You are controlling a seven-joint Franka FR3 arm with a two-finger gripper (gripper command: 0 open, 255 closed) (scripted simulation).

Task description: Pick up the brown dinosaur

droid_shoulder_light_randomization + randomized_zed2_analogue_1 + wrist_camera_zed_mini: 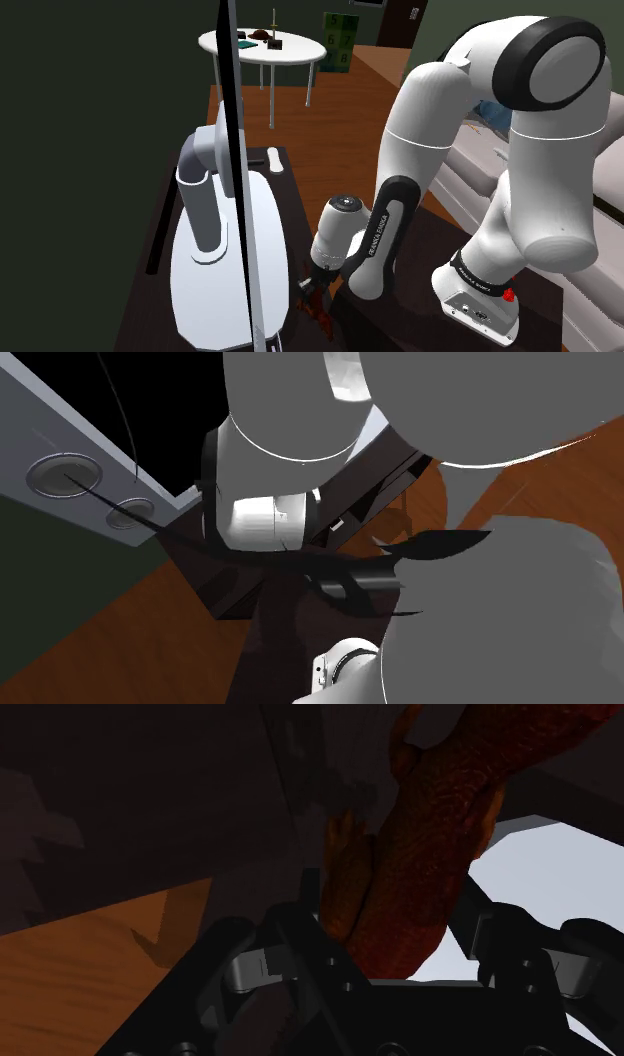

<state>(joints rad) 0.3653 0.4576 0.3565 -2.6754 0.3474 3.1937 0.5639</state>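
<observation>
**Gripper (395, 932) clasping the brown dinosaur (430, 834) at the dark table's (290, 170) edge nearest the stand.**
The black fingers are partly closed and press both flanks of the knobbly reddish-brown body. Whether it rests on the table cannot be told. The hold looks off-centre on a tapering, uneven form, so the toy may pivot or slide out on lifting. The white appliance (215, 250) stands just beside the wrist, and a skewed rise could strike it.

Shoulder view overlooks the arm (500, 150) from behind; second exterior crowds it.
</observation>
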